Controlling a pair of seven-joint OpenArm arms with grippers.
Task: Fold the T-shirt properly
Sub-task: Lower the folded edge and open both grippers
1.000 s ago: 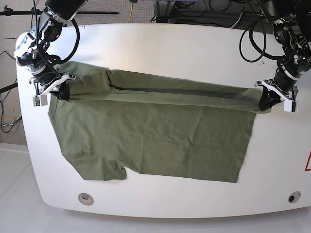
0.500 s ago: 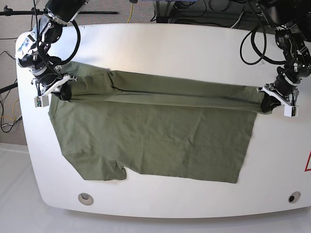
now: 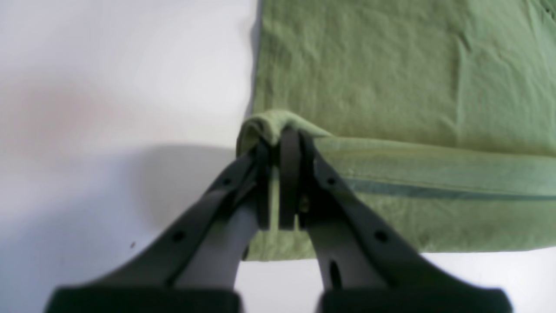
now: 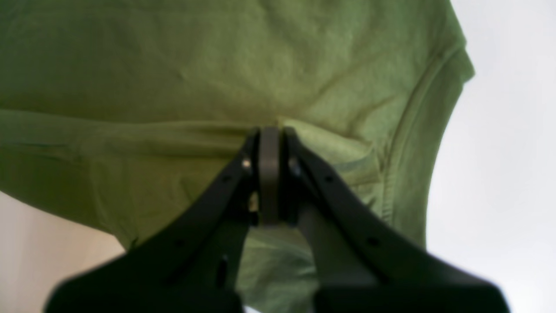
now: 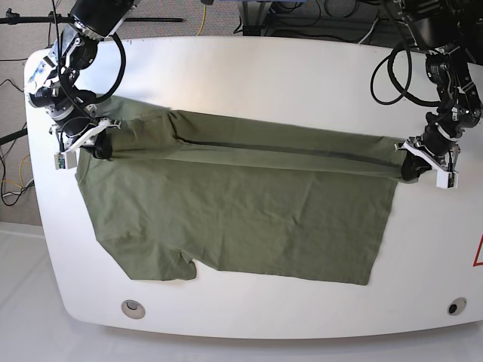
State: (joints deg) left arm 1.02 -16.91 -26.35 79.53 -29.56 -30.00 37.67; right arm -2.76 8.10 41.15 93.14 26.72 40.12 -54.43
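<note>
The shirt [image 5: 241,204] lies spread on the white tabletop [image 5: 287,75], its far edge folded over and pulled into a long tight band. Your left hand [image 3: 280,139] is clamped on the hem corner. Your right hand [image 4: 269,134] is clamped on the cloth by the sleeve. If you pull them further apart, a corner could slip out. If one hand goes faster, the fold will land crooked. Let go too high and the fold will flop and wrinkle.

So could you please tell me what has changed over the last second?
Both hands, shut on the T-shirt, lowered its held fold toward the table: the left hand moved that way, the right hand slightly. The grips and the lower cloth stayed put.
</note>
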